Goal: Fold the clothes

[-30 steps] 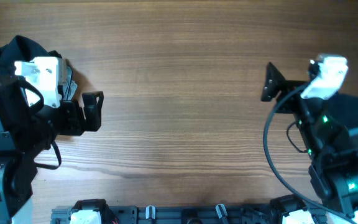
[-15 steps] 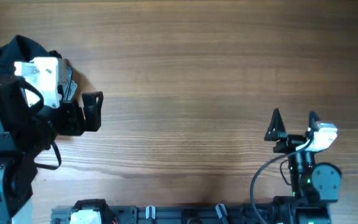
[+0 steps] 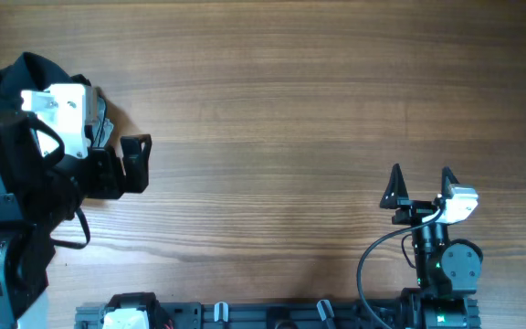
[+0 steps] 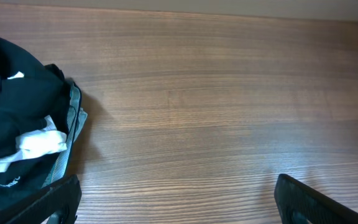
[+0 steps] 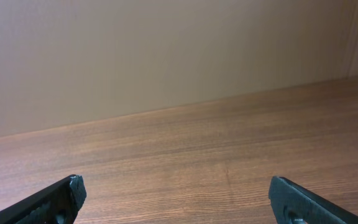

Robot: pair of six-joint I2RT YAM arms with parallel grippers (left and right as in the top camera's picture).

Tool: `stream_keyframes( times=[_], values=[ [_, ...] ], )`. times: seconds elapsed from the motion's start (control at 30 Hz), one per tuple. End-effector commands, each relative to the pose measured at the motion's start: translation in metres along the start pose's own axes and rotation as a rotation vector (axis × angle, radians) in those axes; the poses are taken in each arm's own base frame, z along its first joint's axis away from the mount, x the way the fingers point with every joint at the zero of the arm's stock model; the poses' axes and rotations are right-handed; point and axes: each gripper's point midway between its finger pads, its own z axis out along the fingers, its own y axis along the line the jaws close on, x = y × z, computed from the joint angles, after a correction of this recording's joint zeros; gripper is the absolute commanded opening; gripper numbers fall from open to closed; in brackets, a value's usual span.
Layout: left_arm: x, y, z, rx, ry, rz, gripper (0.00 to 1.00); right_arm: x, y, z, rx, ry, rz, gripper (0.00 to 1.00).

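Jaws on both grippers stand wide apart, holding nothing. At the far left of the wooden table, the black T-shirt lies bunched in a heap, partly hidden under the left arm in the overhead view. The left wrist view shows its rumpled edge with small white marks and a pale crumpled patch among the folds. The left gripper hangs high above the table, not touching the heap, its fingers pointing across toward the table's middle. From there the table's whole middle and far side are bare wood. Toward the right, the right arm is folded back at the table's near edge. The right gripper points at the far edge, raised enough that its camera sees the plain wall beyond the table.
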Motion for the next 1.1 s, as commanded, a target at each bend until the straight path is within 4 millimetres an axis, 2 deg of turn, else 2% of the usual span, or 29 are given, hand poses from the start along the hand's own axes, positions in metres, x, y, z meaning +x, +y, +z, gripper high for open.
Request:
stream_keyframes(
  times=[0.0, 0.37, 0.47, 0.53, 0.63, 0.77, 0.83, 0.97, 1.07],
  values=[
    [0.001, 0.000, 0.001, -0.002, 0.001, -0.003, 1.00, -0.004, 0.003, -0.001, -0.015, -0.016, -0.016, 1.00],
    [0.001, 0.000, 0.001, -0.002, 0.000, -0.002, 1.00, -0.004, 0.003, -0.001, -0.015, -0.016, -0.016, 1.00],
    [0.004, -0.001, -0.010, -0.006, -0.032, 0.009, 1.00, -0.004, 0.003, -0.001, -0.015, -0.016, -0.016, 1.00],
    [0.004, 0.000, -0.017, -0.006, -0.089, -0.013, 1.00, -0.004, 0.003, -0.001, -0.015, -0.016, -0.015, 1.00],
    [-0.008, 0.001, -0.015, 0.003, -0.295, -0.008, 1.00, -0.004, 0.003, -0.001, -0.015, -0.016, -0.016, 1.00],
    [0.013, 0.006, 0.008, 0.013, -0.478, 0.022, 1.00, -0.004, 0.003, -0.001, -0.015, -0.016, -0.016, 1.00],
    [0.035, 0.012, 0.025, 0.021, -0.575, -0.004, 1.00, -0.004, 0.003, -0.001, -0.015, -0.016, -0.016, 1.00],
    [0.069, 0.025, 0.052, 0.022, -0.649, -0.074, 1.00, -0.004, 0.003, -0.001, -0.015, -0.016, -0.016, 1.00],
    [0.087, 0.029, 0.065, 0.026, -0.712, -0.066, 1.00, -0.004, 0.003, -0.001, -0.015, -0.016, -0.016, 1.00]
  ],
)
